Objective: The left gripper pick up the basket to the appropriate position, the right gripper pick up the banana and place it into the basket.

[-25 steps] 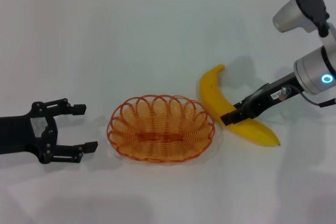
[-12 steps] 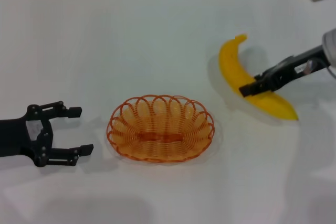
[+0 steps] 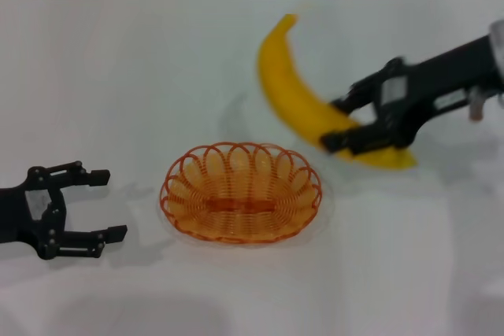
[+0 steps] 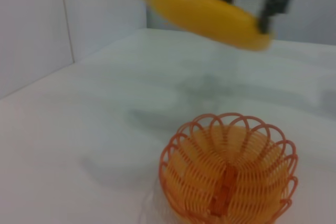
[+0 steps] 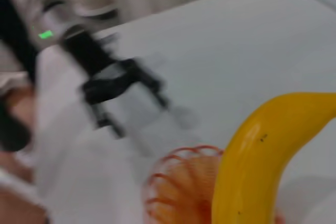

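Note:
The orange wire basket (image 3: 241, 192) sits empty on the white table, also in the left wrist view (image 4: 229, 170) and the right wrist view (image 5: 181, 187). My right gripper (image 3: 346, 127) is shut on the yellow banana (image 3: 303, 100) and holds it in the air above and behind the basket's right side. The banana shows in the left wrist view (image 4: 202, 15) and the right wrist view (image 5: 260, 156). My left gripper (image 3: 93, 204) is open and empty, low at the table's left, apart from the basket; it also shows in the right wrist view (image 5: 123, 95).
The white table (image 3: 157, 60) stretches around the basket, with a wall seam along its far edge. No other objects are in view.
My right gripper has lifted the banana off the table and carried it up and left toward the basket. My left gripper has drawn back a little to the left.

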`<state>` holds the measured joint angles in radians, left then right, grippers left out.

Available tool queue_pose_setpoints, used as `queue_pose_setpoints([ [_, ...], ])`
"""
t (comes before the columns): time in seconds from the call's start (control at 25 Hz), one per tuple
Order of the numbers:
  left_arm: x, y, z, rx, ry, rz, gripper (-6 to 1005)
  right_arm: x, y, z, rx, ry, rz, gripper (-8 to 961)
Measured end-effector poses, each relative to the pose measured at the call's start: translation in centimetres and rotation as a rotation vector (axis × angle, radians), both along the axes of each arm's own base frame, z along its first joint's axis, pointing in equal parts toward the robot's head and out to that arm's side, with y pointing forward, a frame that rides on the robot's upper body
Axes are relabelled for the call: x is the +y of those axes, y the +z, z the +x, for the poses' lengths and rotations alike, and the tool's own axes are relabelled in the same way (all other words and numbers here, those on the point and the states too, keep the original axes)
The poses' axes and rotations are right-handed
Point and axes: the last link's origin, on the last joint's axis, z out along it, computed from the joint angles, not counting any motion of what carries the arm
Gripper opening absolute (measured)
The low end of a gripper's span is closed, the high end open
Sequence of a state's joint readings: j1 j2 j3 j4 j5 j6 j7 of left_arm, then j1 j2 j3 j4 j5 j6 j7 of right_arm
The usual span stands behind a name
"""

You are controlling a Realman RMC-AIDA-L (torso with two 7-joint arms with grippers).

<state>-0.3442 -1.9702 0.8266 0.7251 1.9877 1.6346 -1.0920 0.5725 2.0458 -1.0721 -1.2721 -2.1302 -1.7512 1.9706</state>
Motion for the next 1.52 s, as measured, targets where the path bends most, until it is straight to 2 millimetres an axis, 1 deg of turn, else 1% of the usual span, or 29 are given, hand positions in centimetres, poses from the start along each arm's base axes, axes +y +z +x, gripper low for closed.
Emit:
queue_pose_setpoints([
  [0.12, 0.0, 0.1, 0.0, -0.003, 0.002, 0.006, 906, -1.1, -2.5, -1.3, -0.005, 0.072, -0.075, 507],
  [0.2, 0.1, 0.0, 0.1, -0.003, -0.001, 0.001, 906, -1.6, -4.8, -2.1, -0.028, 0.113, -0.117, 507],
  [0.28, 0.1, -0.1, 0.1, -0.003, -0.004, -0.001, 907, -1.7, -7.0, -2.8, -0.063, 0.146, -0.140, 507],
  [0.36, 0.1, -0.1, 0.2, -0.004, -0.005, -0.001, 907, -1.6, -8.8, -3.5, -0.096, 0.166, -0.152, 507],
  [0.48, 0.2, -0.2, 0.3, -0.006, -0.005, -0.003, 907, -1.1, -10.4, -3.8, -0.128, 0.177, -0.156, 508],
  [0.6, 0.2, -0.4, 0.4, -0.008, -0.008, -0.004, 907, -0.6, -11.1, -3.6, -0.137, 0.176, -0.129, 508],
  [0.92, 0.2, -0.4, 0.4, -0.009, -0.005, -0.001, 906, -0.4, -11.0, -3.6, -0.131, 0.181, -0.122, 509],
  [1.12, 0.3, -0.4, 0.5, -0.009, -0.008, -0.003, 907, -0.1, -10.9, -2.9, -0.173, 0.151, -0.106, 510],
  [1.2, 0.2, -0.4, 0.4, -0.009, -0.006, -0.003, 907, 0.0, -10.5, -2.9, -0.175, 0.141, -0.105, 510],
  [1.24, 0.2, -0.3, 0.3, -0.009, -0.003, -0.002, 907, 0.2, -10.0, -2.9, -0.171, 0.134, -0.102, 510],
  [1.28, 0.1, -0.3, 0.2, -0.008, 0.001, 0.000, 907, 0.2, -9.5, -2.9, -0.168, 0.129, -0.099, 572],
  [1.36, 0.0, -0.1, 0.0, -0.006, 0.007, 0.002, 907, 0.4, -7.7, -2.5, -0.155, 0.109, -0.083, 697],
  [1.44, -0.1, -0.1, -0.1, -0.006, 0.008, 0.002, 906, 0.3, -5.4, -1.8, -0.132, 0.094, -0.044, 697],
  [1.52, -0.1, -0.1, 0.0, -0.006, 0.007, 0.002, 906, 0.0, -2.9, -0.7, -0.105, 0.080, -0.002, 697],
])
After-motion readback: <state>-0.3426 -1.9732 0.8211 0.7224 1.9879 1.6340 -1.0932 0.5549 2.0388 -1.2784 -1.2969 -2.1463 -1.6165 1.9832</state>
